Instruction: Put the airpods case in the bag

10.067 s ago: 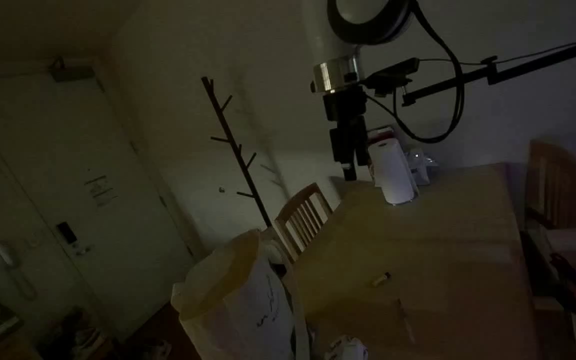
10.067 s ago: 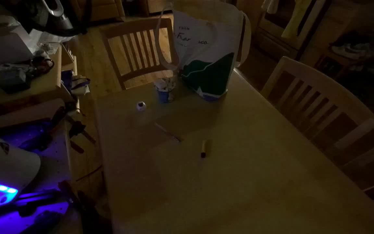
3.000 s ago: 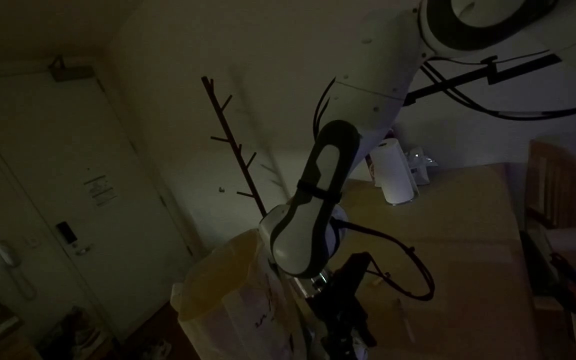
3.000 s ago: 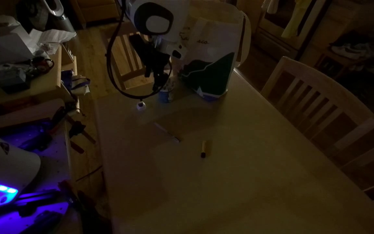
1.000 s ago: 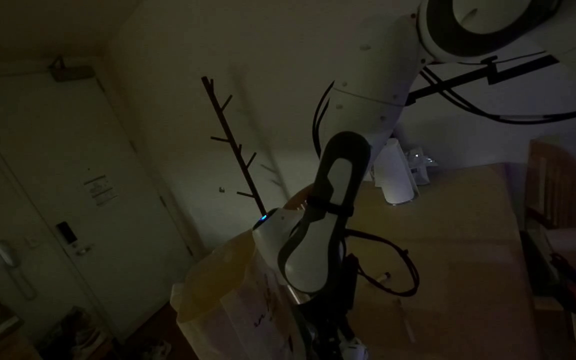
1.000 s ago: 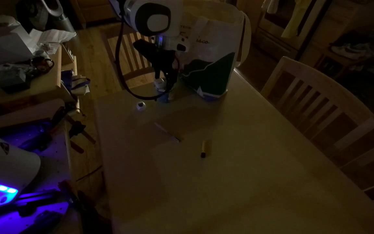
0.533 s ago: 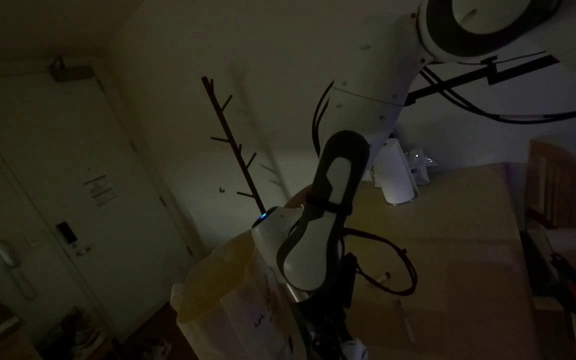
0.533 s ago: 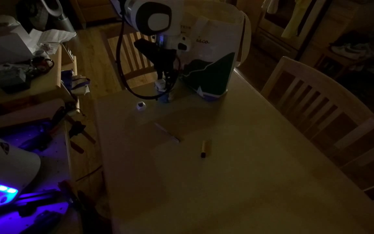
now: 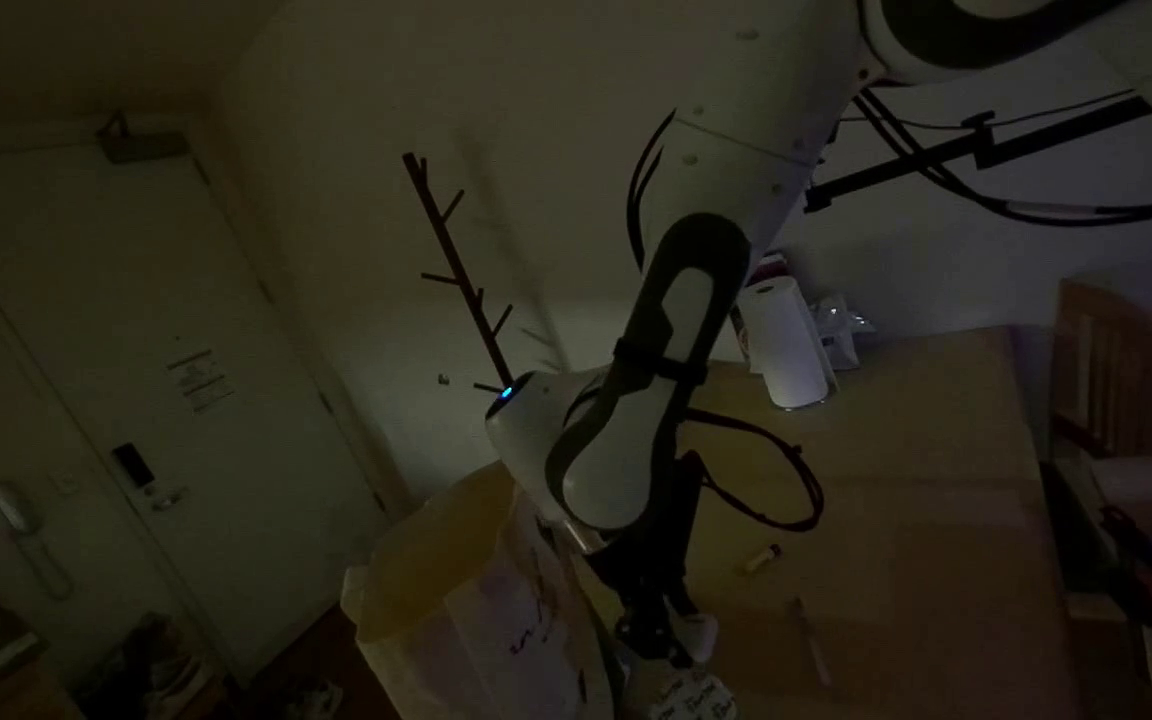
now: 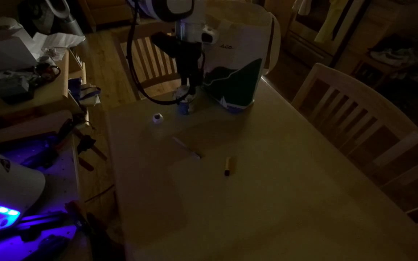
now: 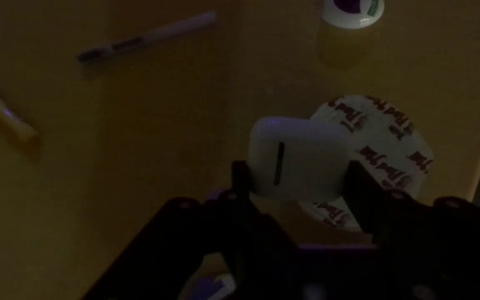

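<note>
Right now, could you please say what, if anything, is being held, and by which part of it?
The white AirPods case, by two opposite sides, between the fingers.

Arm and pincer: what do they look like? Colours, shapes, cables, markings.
Arm: pale, rounded, with dark trim, black strap, small blue light. Black cable looped outside. Pincer: black, two-fingered, linked, round pin heads; silvery collar above it. Base: white, bright blue lights, small dark mark. Too dim to read lettering.
</note>
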Robot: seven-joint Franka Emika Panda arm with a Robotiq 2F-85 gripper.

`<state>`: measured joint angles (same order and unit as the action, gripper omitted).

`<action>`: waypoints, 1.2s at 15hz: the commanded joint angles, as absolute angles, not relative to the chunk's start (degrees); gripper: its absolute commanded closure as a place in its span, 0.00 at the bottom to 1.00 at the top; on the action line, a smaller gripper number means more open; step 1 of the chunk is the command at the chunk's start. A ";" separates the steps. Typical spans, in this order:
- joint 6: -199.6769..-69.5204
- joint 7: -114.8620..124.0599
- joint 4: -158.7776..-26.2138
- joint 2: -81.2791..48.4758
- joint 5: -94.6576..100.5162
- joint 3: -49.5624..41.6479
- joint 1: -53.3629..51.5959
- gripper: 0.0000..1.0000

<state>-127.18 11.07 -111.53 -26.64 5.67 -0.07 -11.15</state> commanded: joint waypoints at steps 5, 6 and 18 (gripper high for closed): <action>-114.68 15.43 -107.26 -17.61 22.79 -0.39 -14.32 0.67; -115.42 14.90 -107.25 -16.42 24.31 0.12 -14.21 0.67; -114.04 13.73 -103.47 -14.10 33.20 1.67 -14.28 0.67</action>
